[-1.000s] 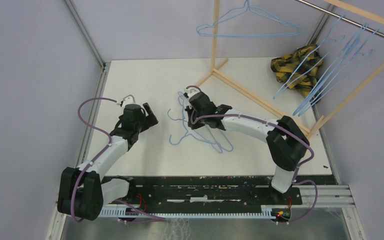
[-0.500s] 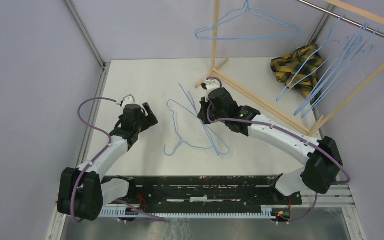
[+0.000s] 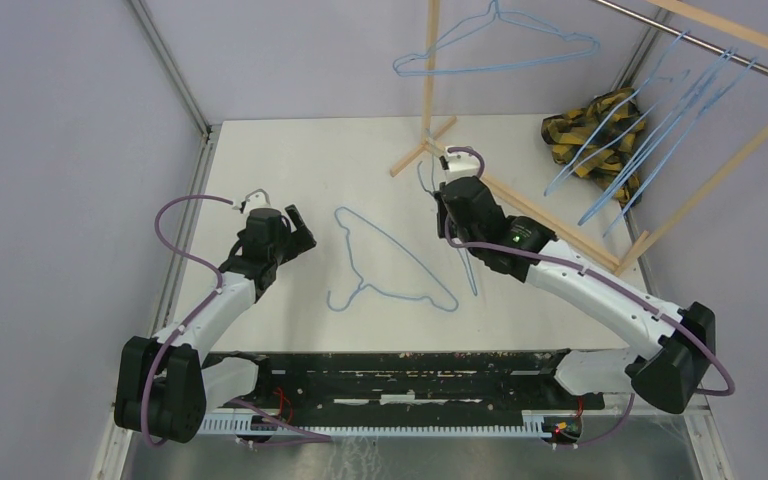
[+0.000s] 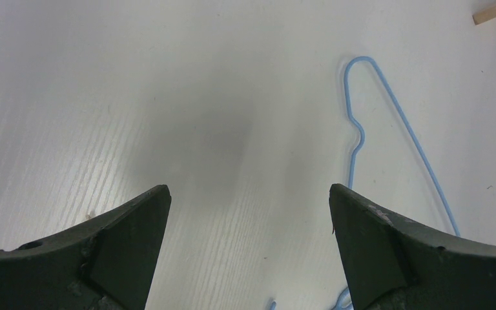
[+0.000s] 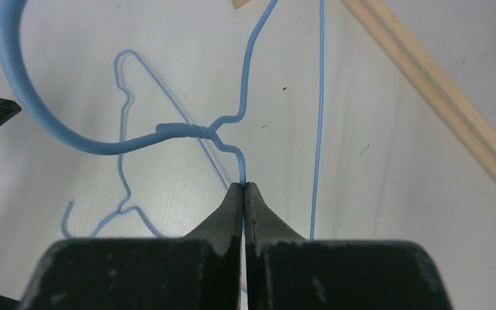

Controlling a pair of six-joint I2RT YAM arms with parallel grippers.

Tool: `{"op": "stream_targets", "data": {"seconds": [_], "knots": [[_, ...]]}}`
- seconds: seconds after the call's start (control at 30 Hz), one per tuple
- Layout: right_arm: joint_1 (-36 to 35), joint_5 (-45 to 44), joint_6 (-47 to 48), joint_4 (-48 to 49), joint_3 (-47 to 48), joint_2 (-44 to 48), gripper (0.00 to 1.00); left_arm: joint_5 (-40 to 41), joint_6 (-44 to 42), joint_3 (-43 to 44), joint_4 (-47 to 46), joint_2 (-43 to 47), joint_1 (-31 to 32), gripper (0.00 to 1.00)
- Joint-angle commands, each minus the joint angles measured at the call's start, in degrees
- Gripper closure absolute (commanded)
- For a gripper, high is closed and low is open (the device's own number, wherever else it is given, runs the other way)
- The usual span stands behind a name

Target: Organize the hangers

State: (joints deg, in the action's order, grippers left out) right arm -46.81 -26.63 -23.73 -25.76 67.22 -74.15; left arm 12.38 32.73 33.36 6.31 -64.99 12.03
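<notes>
Right wrist: pinching hanger [image 5: 181, 129] with right gripper [image 5: 244, 187], twist just past fingertips [image 5: 232, 201]. Freshly lifted off other hanger [image 3: 400, 258], nearer rack [image 3: 429, 70], hanging next. Left gripper [image 4: 248, 194] wide open.

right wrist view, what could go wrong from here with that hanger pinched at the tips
1. The right pincer grips the held hanger only on thin wire at its very tips, so the hanger may swivel or slip out.
2. The wooden rack rail lies close beside the dangling wire, which could snag on it during the lift.
</notes>
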Motion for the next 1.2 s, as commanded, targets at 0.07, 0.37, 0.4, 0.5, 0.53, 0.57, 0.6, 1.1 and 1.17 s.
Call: {"op": "stream_targets", "data": {"seconds": [0.07,0.37,0.4,0.5,0.53,0.57,0.6,1.1,1.17], "knots": [[0.0,-0.7,-3.3,-2.1,0.8,6.2,0.99,0.2,1.2,1.4,-1.3,1.1,0.1,0.01],[0.0,-8.3,-9.9,-0.9,1.2,14.0,0.99,-1.1,1.5,1.3,-2.1,0.4,0.1,0.00],[0.0,-9.1,-9.9,-0.6,2.2,13.6,0.99,-1.2,1.5,1.3,-2.2,0.4,0.1,0.00],[0.0,-11.8,-9.5,1.7,4.3,13.1,0.99,-1.6,1.5,1.4,-2.3,0.4,0.1,0.00],[0.0,-12.6,-9.5,2.3,4.8,13.1,0.99,-1.8,1.6,1.4,-2.3,0.4,0.1,0.00],[0.0,-13.3,-9.5,2.8,5.5,12.9,0.99,-1.9,1.7,1.4,-2.4,0.4,0.1,0.01],[0.0,-13.9,-9.4,3.2,6.1,12.7,0.99,-2.0,1.7,1.3,-2.4,0.4,0.1,0.00],[0.0,-21.8,-1.7,12.2,13.2,12.4,0.99,-3.5,2.2,1.2,-3.2,-0.1,0.1,0.00],[0.0,-23.7,2.3,14.6,15.8,10.0,0.99,-3.3,2.2,1.2,-3.0,0.1,0.1,0.00]]}}
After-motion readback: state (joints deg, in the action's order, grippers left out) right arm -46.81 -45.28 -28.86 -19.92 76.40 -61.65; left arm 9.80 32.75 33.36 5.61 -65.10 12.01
